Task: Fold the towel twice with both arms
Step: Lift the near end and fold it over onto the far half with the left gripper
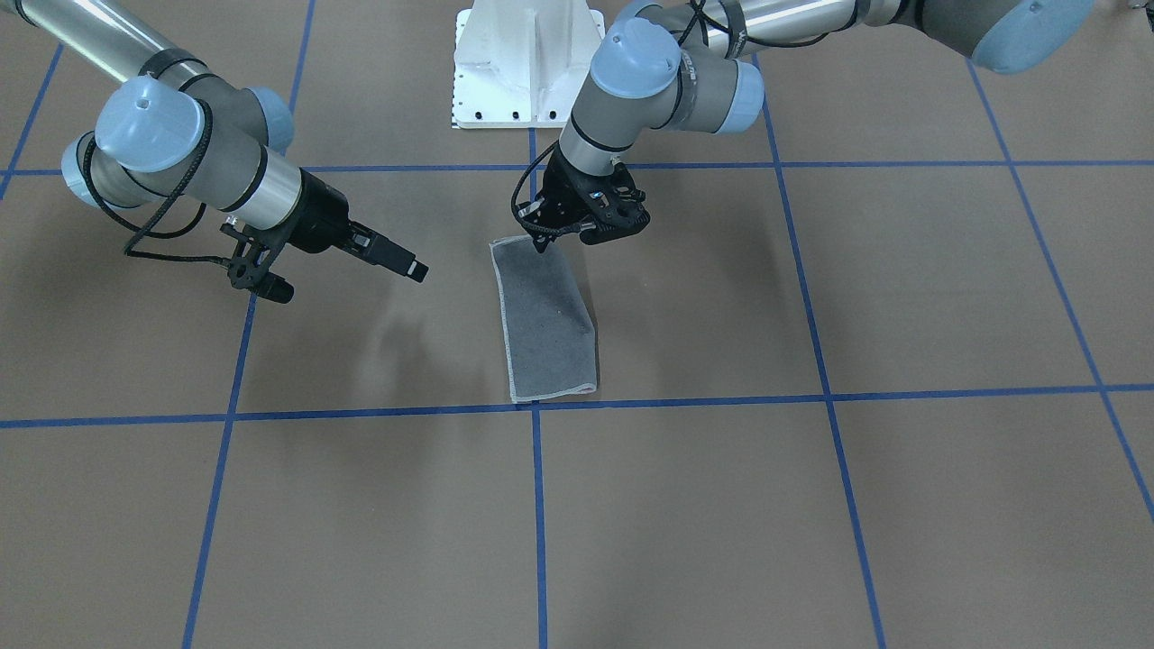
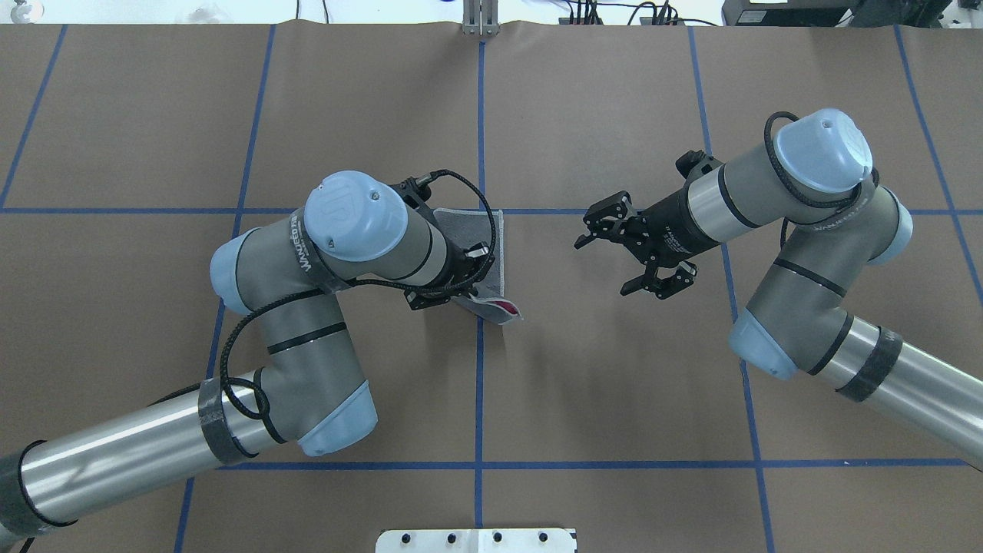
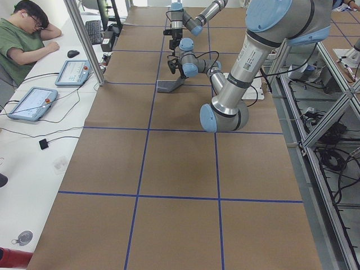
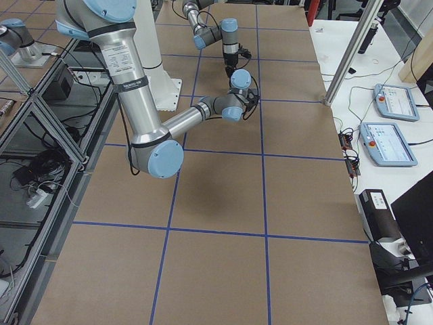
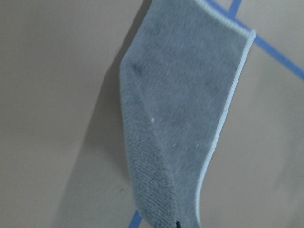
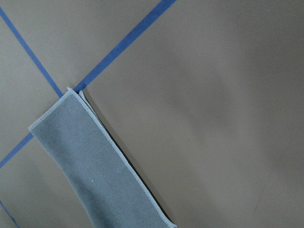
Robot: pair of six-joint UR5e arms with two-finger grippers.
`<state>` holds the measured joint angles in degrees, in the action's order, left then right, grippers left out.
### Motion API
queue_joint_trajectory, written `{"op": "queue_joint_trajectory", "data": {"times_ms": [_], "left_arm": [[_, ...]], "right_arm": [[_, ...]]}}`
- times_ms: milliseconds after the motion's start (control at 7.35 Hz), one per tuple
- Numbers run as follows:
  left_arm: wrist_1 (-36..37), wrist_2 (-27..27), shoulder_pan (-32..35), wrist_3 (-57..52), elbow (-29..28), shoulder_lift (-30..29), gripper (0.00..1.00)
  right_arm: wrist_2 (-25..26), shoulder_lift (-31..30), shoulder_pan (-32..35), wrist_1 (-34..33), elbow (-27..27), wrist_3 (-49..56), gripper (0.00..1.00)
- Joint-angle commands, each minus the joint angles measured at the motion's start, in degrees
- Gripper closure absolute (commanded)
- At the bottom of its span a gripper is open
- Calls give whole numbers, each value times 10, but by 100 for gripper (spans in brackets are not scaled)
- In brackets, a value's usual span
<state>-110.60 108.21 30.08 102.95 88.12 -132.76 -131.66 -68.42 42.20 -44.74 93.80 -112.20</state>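
Observation:
The towel [image 1: 545,315] lies as a narrow folded strip, grey face up, on the middle of the brown table. My left gripper [image 1: 561,231] is shut on the strip's end nearest the robot base and holds that end slightly raised. In the overhead view the pink-red inner face [image 2: 503,307] shows at the held end, and the left wrist hides much of the towel [image 2: 491,246]. The left wrist view shows the grey strip [image 5: 180,104] stretching away from the gripper. My right gripper [image 2: 607,261] is open and empty, hovering beside the towel; its wrist view shows the towel's [image 6: 95,166] far end.
The white pedestal base [image 1: 527,63] stands at the robot's edge of the table. Blue tape lines [image 1: 538,505] form a grid on the brown surface. An operator [image 3: 25,34] and two tablets [image 3: 73,72] are at a side table beyond the far edge.

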Motion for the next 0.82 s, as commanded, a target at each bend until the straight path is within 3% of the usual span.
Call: {"op": "queue_joint_trajectory", "data": {"times_ms": [0, 681], "left_arm": [[-4, 2, 39, 16, -64, -41, 100], [-69, 2, 61, 20, -142, -43, 100]], "right_arm": [[0, 0, 2, 0, 2, 0, 1], [-2, 1, 13, -1, 2, 0, 1]]}}
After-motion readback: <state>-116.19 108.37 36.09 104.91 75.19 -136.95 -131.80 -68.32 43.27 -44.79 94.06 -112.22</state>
